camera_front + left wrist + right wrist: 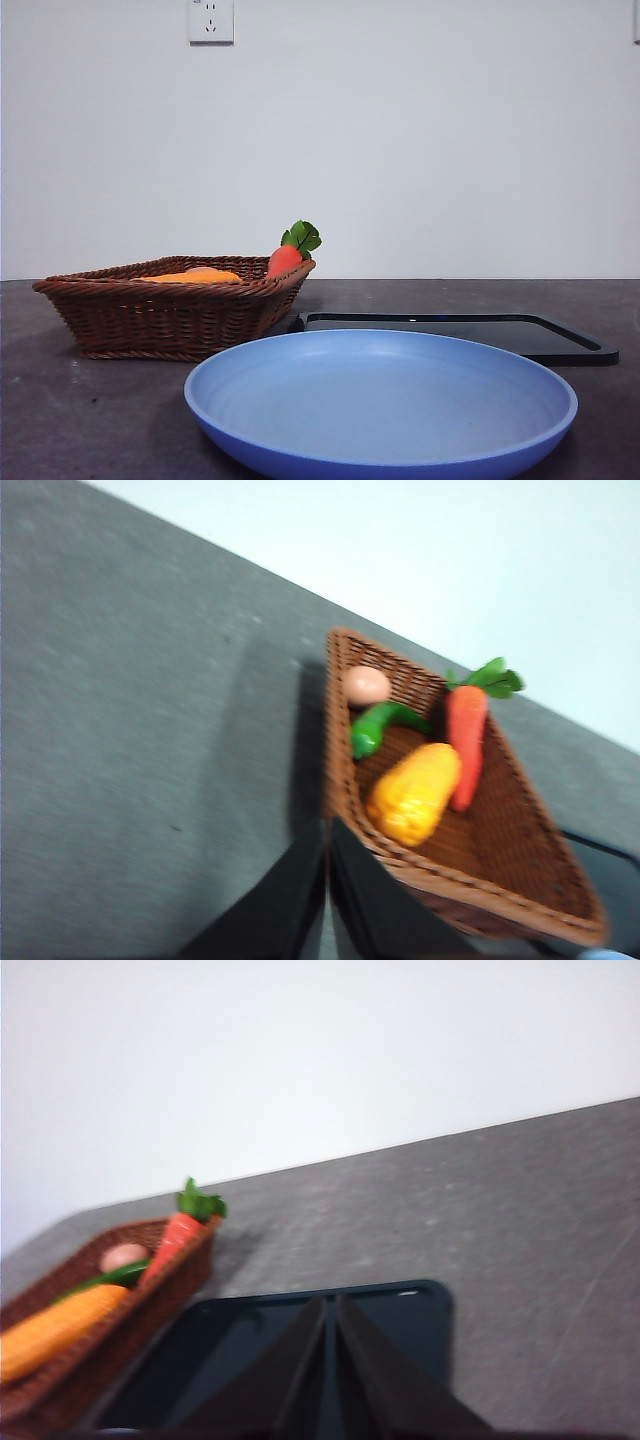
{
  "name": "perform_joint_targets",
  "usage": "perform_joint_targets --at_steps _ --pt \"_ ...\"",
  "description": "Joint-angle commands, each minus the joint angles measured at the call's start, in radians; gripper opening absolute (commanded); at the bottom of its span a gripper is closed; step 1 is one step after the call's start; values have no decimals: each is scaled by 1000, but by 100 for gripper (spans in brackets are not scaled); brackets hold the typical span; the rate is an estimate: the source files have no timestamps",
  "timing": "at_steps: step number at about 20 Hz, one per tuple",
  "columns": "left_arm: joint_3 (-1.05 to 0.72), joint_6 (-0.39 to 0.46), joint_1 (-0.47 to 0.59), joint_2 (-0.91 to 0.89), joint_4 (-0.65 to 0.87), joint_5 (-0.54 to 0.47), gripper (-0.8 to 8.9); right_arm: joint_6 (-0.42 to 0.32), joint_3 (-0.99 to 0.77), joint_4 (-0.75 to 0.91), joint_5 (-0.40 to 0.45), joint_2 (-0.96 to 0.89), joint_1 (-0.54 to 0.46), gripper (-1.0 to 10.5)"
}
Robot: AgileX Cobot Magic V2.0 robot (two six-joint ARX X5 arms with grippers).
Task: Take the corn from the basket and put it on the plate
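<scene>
While in basket (500, 850), corn (415, 792).

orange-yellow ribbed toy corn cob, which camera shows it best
The left wrist view: the orange-yellow ribbed toy corn cob lies fully visible in the brown woven wicker basket. The right wrist view catches it blurred at the picture's edge. The front view shows only an orange sliver above the basket rim.
</scene>
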Motion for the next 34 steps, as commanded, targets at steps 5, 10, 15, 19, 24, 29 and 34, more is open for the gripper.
perform_joint_targets --at_steps 5,10,15,19,24,29,34 --pt "97 -66 2 18 -2 109 7 97 104 -58 -44 0 5 2" --pt "216 -43 2 82 -85 162 7 79 216 -184 -75 31 6 2" --pt "341 33 2 191 -193 273 7 -14 340 -326 -133 121 6 2" --pt "449 136 2 292 -300 340 7 -95 447 -440 -201 225 8 2" --pt "573 287 -3 412 -466 403 7 -227 575 -628 -228 362 31 2" --pt "654 375 -31 497 -585 404 7 -364 672 -802 -227 476 74 2" --pt "681 401 -81 547 -627 404 7 -426 711 -894 -220 553 135 2"
